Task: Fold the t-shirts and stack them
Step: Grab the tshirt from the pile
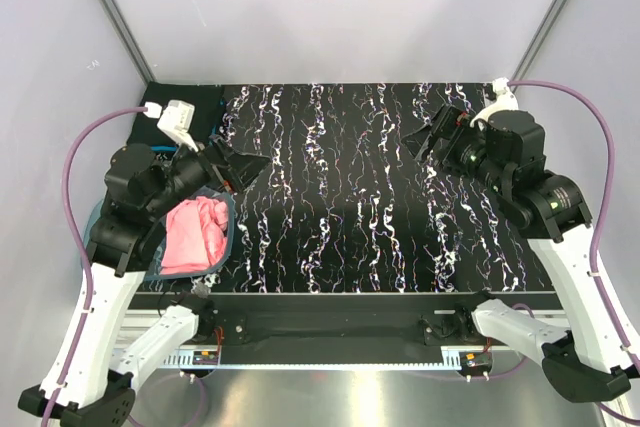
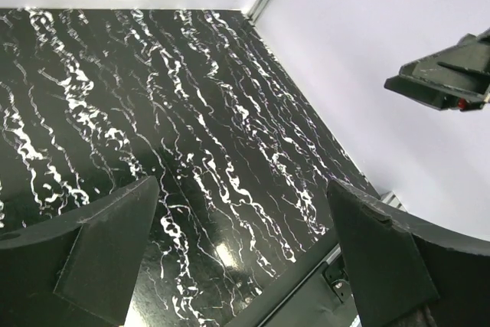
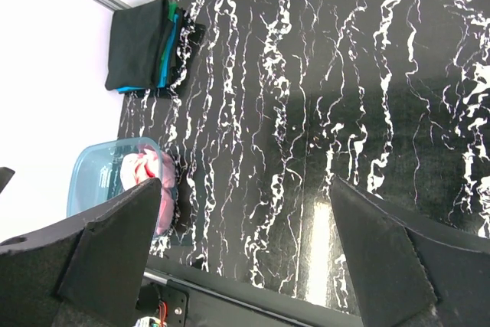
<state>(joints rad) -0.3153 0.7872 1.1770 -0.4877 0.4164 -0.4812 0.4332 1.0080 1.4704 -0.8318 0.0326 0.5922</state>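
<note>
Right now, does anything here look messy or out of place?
Only the pink t-shirt: it lies crumpled in the blue tub, unfolded, while the dark and teal shirts sit folded in a neat stack nearby. Nothing looks spilled or damaged.

tub (image 1: 229,232) sits near-left on table (image 1: 350,197), one t-shirt (image 1: 195,232) in it. t-shirt stack (image 3: 145,44) in far-left corner, behind tub.

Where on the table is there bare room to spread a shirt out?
The middle of the marbled table is bare, from the left hand across to the right hand. The left edge is crowded: the blue tub holding the pink t-shirt, and folded shirts in the far-left corner.
</note>
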